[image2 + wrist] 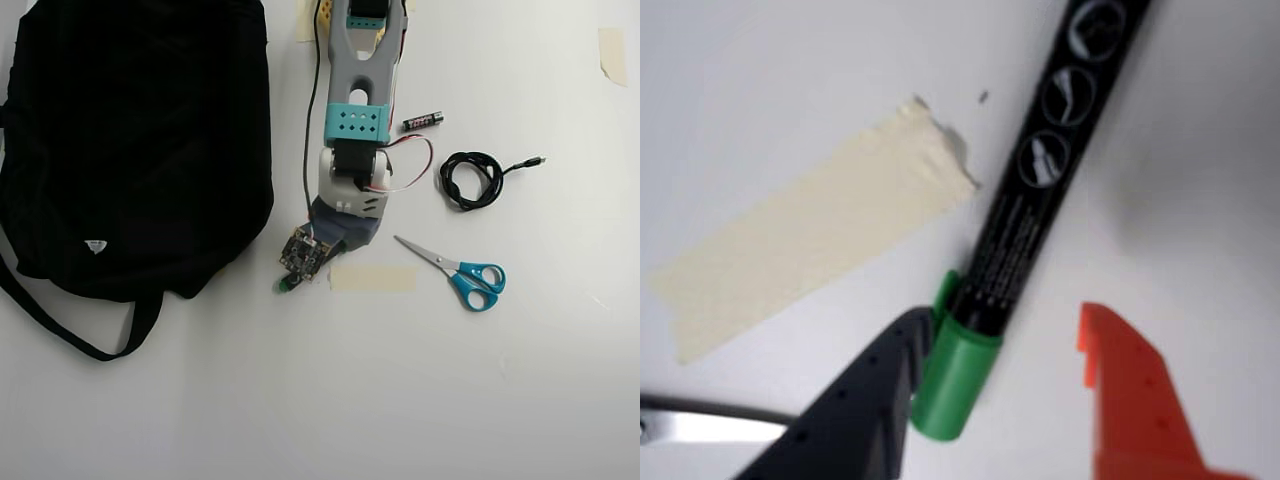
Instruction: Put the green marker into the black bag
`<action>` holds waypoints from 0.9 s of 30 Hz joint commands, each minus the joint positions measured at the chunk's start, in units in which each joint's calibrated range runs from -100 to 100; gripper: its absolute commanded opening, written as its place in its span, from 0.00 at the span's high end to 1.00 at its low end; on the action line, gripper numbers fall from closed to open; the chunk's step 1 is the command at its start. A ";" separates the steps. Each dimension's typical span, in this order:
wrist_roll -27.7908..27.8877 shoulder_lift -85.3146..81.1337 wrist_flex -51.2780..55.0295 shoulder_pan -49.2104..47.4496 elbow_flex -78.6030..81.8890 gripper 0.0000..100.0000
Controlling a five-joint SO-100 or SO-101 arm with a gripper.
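Grey and orange plastic fingers [885, 390] spread above green marker [1025, 225], glossy cylindrical barrel

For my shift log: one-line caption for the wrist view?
Open gripper above the green marker at its cap, beside a strip of masking tape on the white table.

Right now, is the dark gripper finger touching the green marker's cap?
Not touching. The wrist view shows the dark finger still above the green marker, only overlapping its cap in view; the orange finger stands apart.
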 commanded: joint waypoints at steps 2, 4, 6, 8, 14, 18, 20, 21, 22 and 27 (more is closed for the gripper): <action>0.04 1.77 -0.71 -0.48 -5.71 0.81; 0.09 3.10 -0.63 -0.40 -7.14 0.81; 0.25 4.18 -0.20 -0.33 -8.67 0.81; 0.30 4.84 -0.02 -0.18 -9.84 0.81; 0.30 5.09 -0.02 -0.03 -10.02 0.79; 0.30 5.09 0.06 0.04 -9.30 0.78; 0.25 5.26 0.06 0.04 -9.30 0.77; 0.25 5.51 0.06 0.12 -9.21 0.77; 0.25 6.00 0.06 0.19 -9.21 0.77; -0.12 8.33 0.06 0.42 -10.11 0.77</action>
